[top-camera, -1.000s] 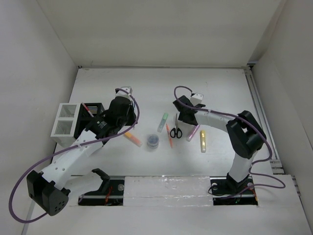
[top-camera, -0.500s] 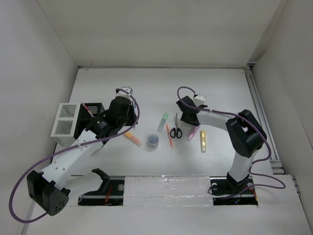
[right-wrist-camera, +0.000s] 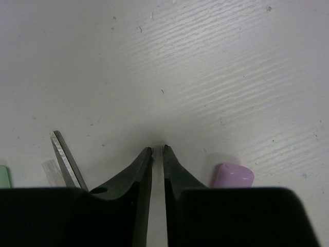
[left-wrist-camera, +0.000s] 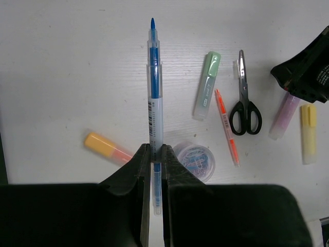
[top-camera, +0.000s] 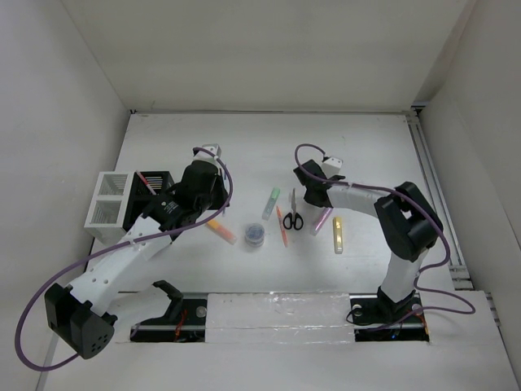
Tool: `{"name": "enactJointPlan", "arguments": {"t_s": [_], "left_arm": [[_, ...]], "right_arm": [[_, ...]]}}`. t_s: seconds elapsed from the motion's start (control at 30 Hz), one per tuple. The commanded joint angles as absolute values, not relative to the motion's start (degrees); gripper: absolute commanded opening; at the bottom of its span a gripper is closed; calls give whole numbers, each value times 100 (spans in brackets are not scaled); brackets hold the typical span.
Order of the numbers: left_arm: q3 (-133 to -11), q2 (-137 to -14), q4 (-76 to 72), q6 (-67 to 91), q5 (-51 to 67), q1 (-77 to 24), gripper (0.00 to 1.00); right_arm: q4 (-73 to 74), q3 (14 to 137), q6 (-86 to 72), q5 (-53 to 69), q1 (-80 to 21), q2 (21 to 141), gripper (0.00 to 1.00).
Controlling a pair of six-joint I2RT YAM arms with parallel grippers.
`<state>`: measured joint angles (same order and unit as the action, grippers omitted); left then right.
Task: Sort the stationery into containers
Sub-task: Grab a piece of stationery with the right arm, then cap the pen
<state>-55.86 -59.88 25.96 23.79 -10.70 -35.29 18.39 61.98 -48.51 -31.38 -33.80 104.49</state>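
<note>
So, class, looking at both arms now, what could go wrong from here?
1. The left gripper pinches the blue pen near its back end; the long front could swing or catch the rim of the black holder.
2. The right gripper, shut, sits low between the scissors and pink highlighter, and might nudge either.

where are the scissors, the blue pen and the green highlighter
scissors [left-wrist-camera: 244, 105], left wrist view, top of black handles
blue pen [left-wrist-camera: 156, 110], left wrist view, mid barrel
green highlighter [left-wrist-camera: 206, 85], left wrist view, mid body
</note>
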Motion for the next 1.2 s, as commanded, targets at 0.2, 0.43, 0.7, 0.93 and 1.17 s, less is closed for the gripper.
{"name": "enactJointPlan", "arguments": {"t_s": [0.2, 0.43, 0.7, 0.93, 1.17], "left_arm": [[-5555, -5959, 2461, 2303, -1160, -3560, 0], [-5555, -5959, 2514, 2242, -977, -3560, 0], [-5502, -5635, 1856, 1916, 1396, -3560, 0], [-5152, -4985, 784, 2328, 2995, -3560, 0], [-4887, -4799, -430, 2602, 3806, -3560, 0]], "right_arm": [[1714, 6073, -5001, -2804, -3419, 10819, 0], [1030, 6021, -4510, -2382, -3585, 9916, 0], [-507, 5671, -3622, -1883, -3656, 7888, 0], [-3117, 4871, -4050, -1001, -3788, 6717, 0], [-5526, 4317, -4403, -914, -4104, 6758, 0]]}}
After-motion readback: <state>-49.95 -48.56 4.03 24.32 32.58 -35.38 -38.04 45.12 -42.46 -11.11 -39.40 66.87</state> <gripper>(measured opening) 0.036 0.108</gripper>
